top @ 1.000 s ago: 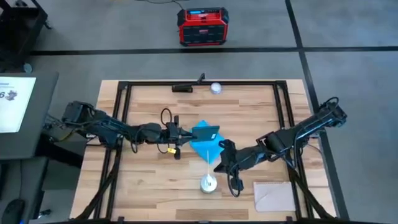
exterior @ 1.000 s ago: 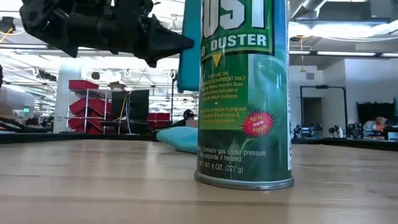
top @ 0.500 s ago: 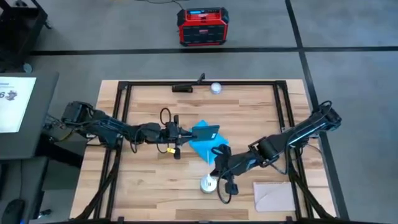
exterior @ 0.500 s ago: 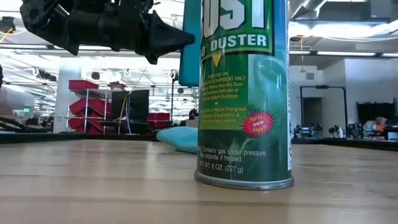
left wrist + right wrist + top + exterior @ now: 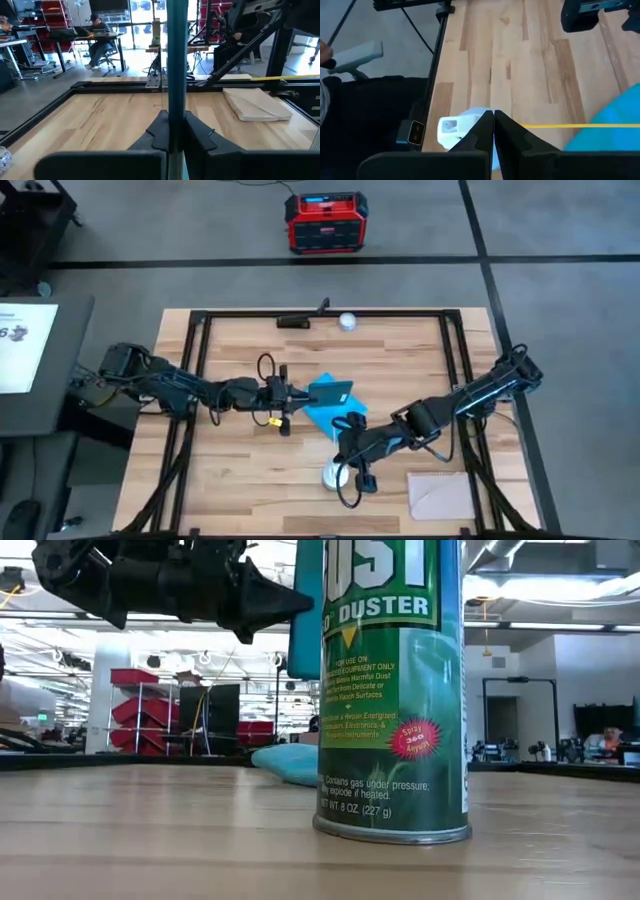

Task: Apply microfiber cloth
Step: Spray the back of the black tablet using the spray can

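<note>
We see left end effector [image 5: 300,394] clamped on tablet [image 5: 331,393] | right end effector [image 5: 350,423] pinched together, beside cloth [image 5: 325,416] | can [image 5: 335,475] on tabletop [image 5: 240,470]

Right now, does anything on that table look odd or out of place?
One thing: the left hand holds the dark tablet upright on edge in mid-air, above the blue microfiber cloth lying rumpled beneath it. Nothing looks spilled or broken.

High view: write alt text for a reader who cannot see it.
Seen from above, the left gripper holds a teal-backed tablet on edge over the sky-blue microfiber cloth at the middle of a wooden table. The right gripper reaches in between the cloth and a duster can; a beige sheet lies near the right corner.
</note>
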`<control>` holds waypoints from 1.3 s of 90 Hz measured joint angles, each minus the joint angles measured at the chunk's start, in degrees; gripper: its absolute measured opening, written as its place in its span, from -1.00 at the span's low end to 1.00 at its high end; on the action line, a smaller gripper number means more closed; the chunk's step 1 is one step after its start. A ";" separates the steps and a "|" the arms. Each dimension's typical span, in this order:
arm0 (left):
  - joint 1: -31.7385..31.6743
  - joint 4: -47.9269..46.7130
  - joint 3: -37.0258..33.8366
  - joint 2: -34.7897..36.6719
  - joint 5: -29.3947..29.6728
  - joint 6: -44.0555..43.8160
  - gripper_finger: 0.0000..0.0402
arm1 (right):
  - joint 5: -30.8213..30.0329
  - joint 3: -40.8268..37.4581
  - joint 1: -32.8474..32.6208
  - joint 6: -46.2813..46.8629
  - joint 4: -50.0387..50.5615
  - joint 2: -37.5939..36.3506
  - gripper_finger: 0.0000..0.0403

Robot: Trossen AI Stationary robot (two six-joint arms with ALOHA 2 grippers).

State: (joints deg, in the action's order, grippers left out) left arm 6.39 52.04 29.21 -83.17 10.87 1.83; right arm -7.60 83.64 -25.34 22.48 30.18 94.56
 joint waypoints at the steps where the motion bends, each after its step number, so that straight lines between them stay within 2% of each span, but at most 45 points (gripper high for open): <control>1: 0.00 0.01 0.00 0.00 0.00 -0.06 -0.98 | 0.00 0.00 0.00 0.00 0.08 0.00 -1.00; 26: 0.89 0.12 -0.01 0.02 2.89 -0.09 -0.98 | -1.34 0.00 0.46 0.00 2.09 0.00 -1.00; 117: 1.42 0.23 -0.02 0.04 3.14 -0.63 -0.98 | -1.27 0.00 -0.92 2.14 0.70 0.42 -1.00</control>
State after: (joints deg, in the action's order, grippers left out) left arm 7.81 52.28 29.19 -83.13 14.02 1.20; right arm -8.86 83.64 -26.26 24.62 30.87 94.98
